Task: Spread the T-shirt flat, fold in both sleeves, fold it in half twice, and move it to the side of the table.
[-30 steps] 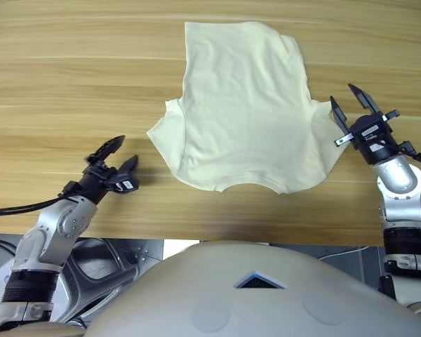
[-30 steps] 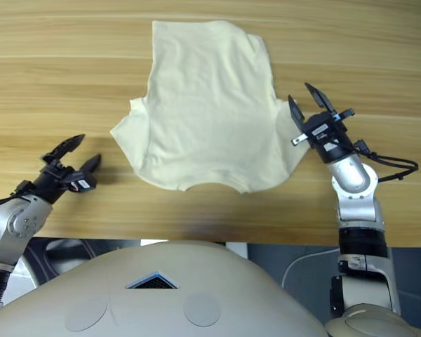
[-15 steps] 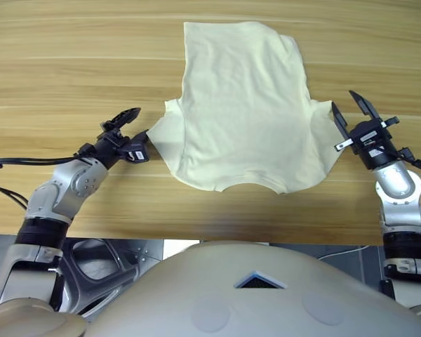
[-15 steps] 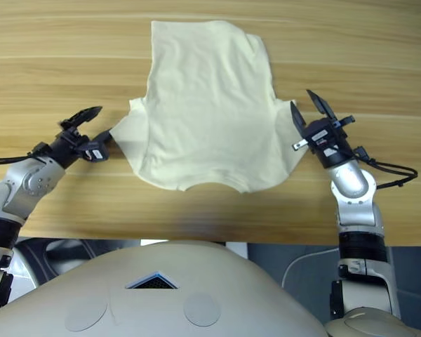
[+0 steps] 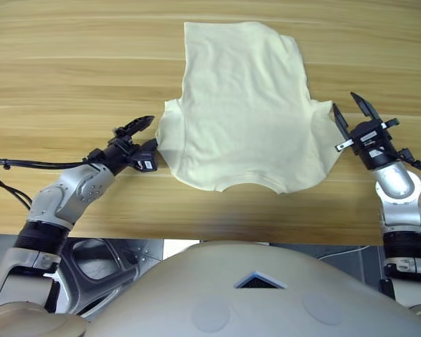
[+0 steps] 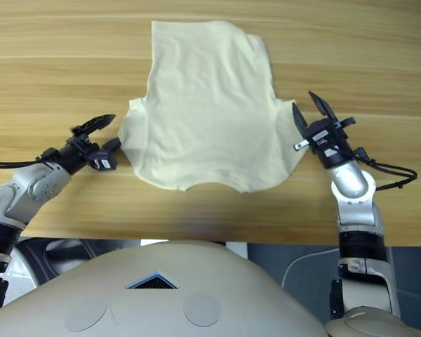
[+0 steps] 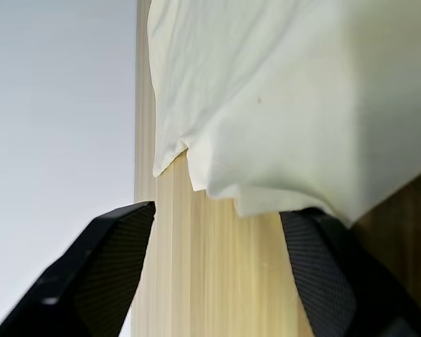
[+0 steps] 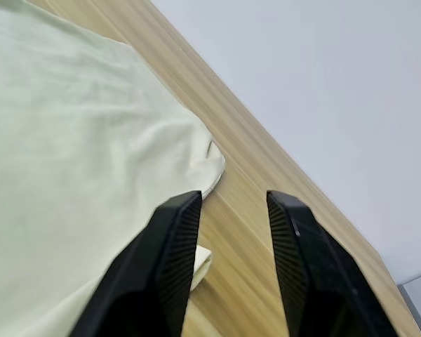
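Observation:
A pale yellow T-shirt (image 5: 242, 105) lies flat on the wooden table (image 5: 70, 70), collar toward me and hem at the far side. My left gripper (image 5: 149, 133) is open at the edge of the left sleeve (image 5: 167, 130). In the left wrist view the sleeve's edge (image 7: 196, 168) lies between the fingers (image 7: 112, 267), and the cloth overlaps one fingertip. My right gripper (image 5: 345, 105) is open just beside the right sleeve (image 5: 326, 133). In the right wrist view the sleeve corner (image 8: 210, 165) sits just ahead of the black fingers (image 8: 175, 260).
Bare wood stretches left of the shirt (image 5: 56, 105) and right of it (image 5: 379, 56). The table's near edge (image 5: 196, 239) runs just below the collar. Black cables trail from both wrists.
My left gripper has moved right across the table up to the left sleeve, whose edge has shifted slightly inward. The right gripper has barely moved and stays open.

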Robot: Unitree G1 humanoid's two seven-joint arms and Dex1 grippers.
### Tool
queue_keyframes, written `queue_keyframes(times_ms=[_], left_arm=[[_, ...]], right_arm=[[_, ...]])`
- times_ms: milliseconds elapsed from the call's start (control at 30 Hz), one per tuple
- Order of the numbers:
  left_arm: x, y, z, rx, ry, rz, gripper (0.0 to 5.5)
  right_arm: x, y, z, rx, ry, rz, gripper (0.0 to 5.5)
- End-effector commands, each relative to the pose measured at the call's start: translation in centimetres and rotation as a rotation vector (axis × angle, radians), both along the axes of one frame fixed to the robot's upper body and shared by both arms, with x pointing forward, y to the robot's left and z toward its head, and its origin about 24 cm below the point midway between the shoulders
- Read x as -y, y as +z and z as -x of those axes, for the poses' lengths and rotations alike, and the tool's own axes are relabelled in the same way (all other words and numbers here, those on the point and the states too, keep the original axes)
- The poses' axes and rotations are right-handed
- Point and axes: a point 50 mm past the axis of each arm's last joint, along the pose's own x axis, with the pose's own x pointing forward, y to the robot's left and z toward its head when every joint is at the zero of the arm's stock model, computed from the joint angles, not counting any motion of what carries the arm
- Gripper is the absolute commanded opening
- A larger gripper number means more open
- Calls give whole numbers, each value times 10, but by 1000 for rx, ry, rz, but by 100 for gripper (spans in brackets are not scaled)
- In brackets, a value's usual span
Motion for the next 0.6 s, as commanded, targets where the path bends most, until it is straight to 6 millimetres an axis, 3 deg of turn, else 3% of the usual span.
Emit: queue_keyframes(times_ms=[33, 167, 333, 467, 600], left_arm=[[-4, -34, 22, -196, -47, -142, 272], [-4, -40, 26, -225, -107, -211, 186], [-11, -39, 30, -218, -119, -297, 186], [-28, -37, 31, -180, 49, -275, 186], [-30, -37, 53, -217, 76, -239, 186]], right_arm=[[-1, 2, -4, 10, 2, -7, 173], [-1, 2, -4, 9, -1, -7, 173], [-1, -1, -3, -1, -1, -2, 173], [1, -4, -1, -13, -7, 1, 173], [8, -6, 4, -28, -32, 4, 173]])
